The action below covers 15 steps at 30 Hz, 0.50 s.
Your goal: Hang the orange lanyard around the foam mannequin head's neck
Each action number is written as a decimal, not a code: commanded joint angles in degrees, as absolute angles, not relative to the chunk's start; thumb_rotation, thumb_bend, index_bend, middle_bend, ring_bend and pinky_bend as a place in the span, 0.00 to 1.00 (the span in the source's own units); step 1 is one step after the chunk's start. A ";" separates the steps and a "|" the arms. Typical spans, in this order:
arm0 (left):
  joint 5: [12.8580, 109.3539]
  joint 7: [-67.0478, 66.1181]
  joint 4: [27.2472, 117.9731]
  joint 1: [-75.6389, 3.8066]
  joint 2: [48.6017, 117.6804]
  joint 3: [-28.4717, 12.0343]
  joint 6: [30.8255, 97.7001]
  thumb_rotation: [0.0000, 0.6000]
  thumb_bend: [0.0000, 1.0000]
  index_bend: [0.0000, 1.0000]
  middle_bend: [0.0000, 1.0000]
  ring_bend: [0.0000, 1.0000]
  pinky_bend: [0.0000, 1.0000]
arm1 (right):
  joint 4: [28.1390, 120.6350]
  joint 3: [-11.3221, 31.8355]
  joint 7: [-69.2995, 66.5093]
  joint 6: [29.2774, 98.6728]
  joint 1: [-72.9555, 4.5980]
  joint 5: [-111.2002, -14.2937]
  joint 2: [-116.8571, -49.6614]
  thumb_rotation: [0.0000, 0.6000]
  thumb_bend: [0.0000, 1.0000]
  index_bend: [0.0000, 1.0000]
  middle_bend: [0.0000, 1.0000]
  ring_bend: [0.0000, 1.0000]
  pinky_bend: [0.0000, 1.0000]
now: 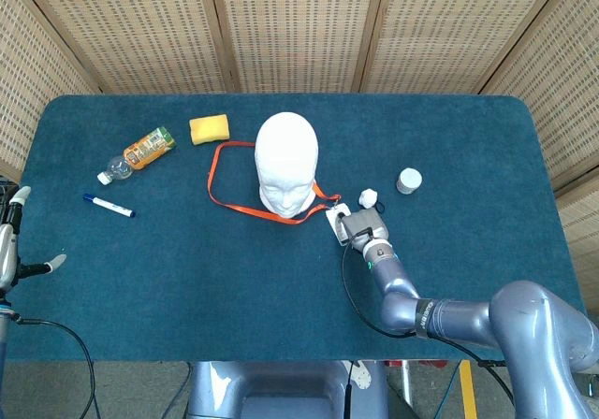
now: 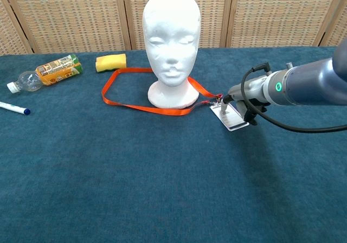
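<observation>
Orange fabric lanyard (image 2: 130, 106) lay flat, looped round white foam mannequin head (image 2: 171, 42) base; white badge card (image 2: 230, 116) directly under right hand (image 2: 232, 99), nearer arm; grip state indiscernible. Left hand (image 1: 11, 241) open, well apart.

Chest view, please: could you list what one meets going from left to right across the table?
Blue marker → orange-labelled bottle → yellow sponge → foam mannequin head → ID badge with the right robot hand over it. The orange lanyard spans from sponge to badge, so it is left unplaced.
</observation>
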<state>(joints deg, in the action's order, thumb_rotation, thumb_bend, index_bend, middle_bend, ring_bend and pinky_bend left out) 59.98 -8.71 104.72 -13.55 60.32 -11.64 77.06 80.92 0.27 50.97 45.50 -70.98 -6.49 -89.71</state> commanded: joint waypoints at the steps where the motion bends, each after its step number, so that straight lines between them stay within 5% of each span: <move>1: 59.97 -8.75 104.73 -13.56 60.34 -11.65 77.08 1.00 0.10 0.00 0.00 0.00 0.00 | 80.93 0.01 51.11 45.38 -71.13 -6.11 -89.68 1.00 1.00 0.17 0.71 0.84 1.00; 15: 59.93 -8.87 104.77 -13.57 60.43 -11.64 77.12 1.00 0.10 0.00 0.00 0.00 0.00 | 87.71 -1.96 52.13 45.75 -72.26 -6.00 -85.81 1.00 1.00 0.22 0.71 0.84 1.00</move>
